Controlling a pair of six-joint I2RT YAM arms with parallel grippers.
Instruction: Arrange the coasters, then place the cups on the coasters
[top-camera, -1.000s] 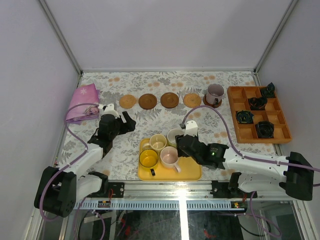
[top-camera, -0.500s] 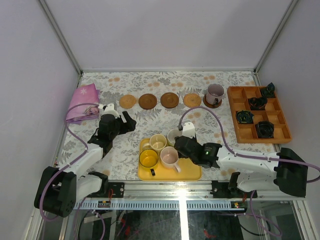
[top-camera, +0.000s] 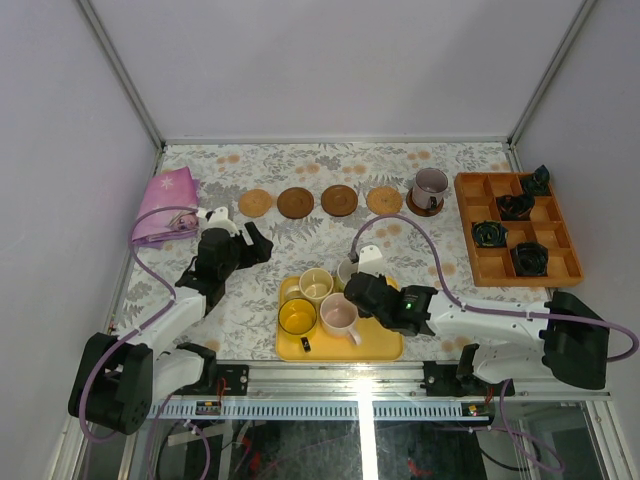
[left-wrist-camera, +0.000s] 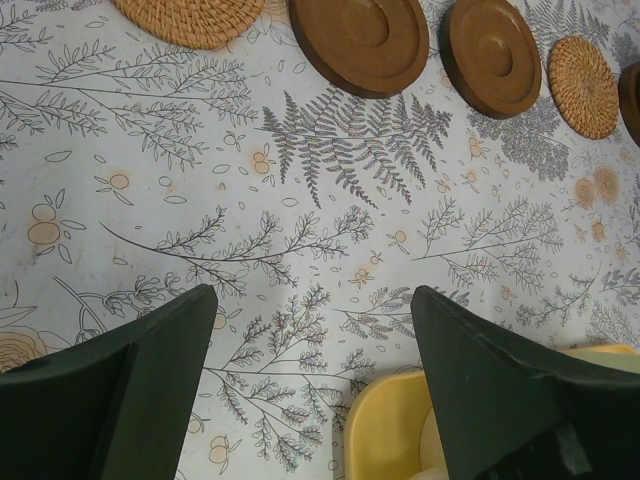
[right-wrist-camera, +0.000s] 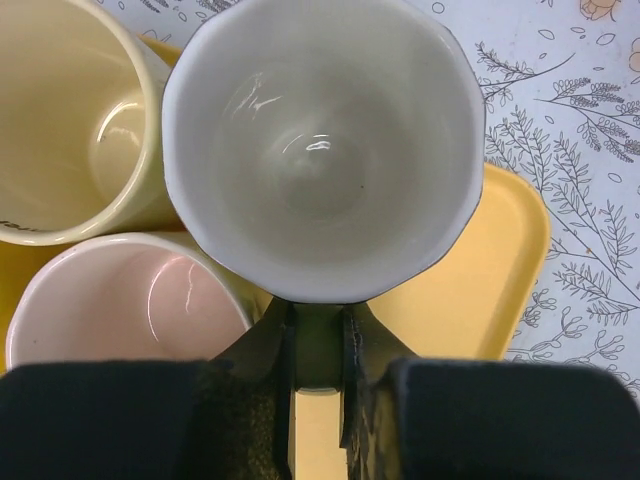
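the floral-patterned table (top-camera: 330, 160) carries a flat yellow rectangular tray (top-camera: 378, 345) at the lower middle of the top view and an orange compartment box (top-camera: 497, 268) at the right edge. the right end effector (right-wrist-camera: 318, 335) lies over the tray with its fingers closed tight on either side of the handle of the pale green ceramic cup (right-wrist-camera: 320, 150). that cup stands at the tray's upper right, close beside the cream cup (right-wrist-camera: 60, 120) and the pink cup (right-wrist-camera: 130, 300). the left end effector (left-wrist-camera: 310, 380) hangs over bare table left of the tray, jaws wide apart, holding nothing. the yellow cup (top-camera: 297, 316) sits at the tray's lower left. the purple-grey cup (top-camera: 431, 186) already stands on the end dark brown coaster (top-camera: 425, 209), rightmost in a row across the upper middle. leftward from it, all free, come the right tan woven coaster (top-camera: 384, 200), the right dark brown wooden coaster (top-camera: 339, 200), the left dark brown wooden coaster (top-camera: 295, 202) and the left tan woven coaster (top-camera: 256, 203).

the coasters look arranged, so the step in hand seems to be picking up a second cup. the next move likely calls for a straight lift clear of the neighbouring cups, then a carry up to a free coaster.

a second earlier the right end effector sat further right with its jaws open; it has slid in and clamped. the left arm, cups and coasters have not moved.
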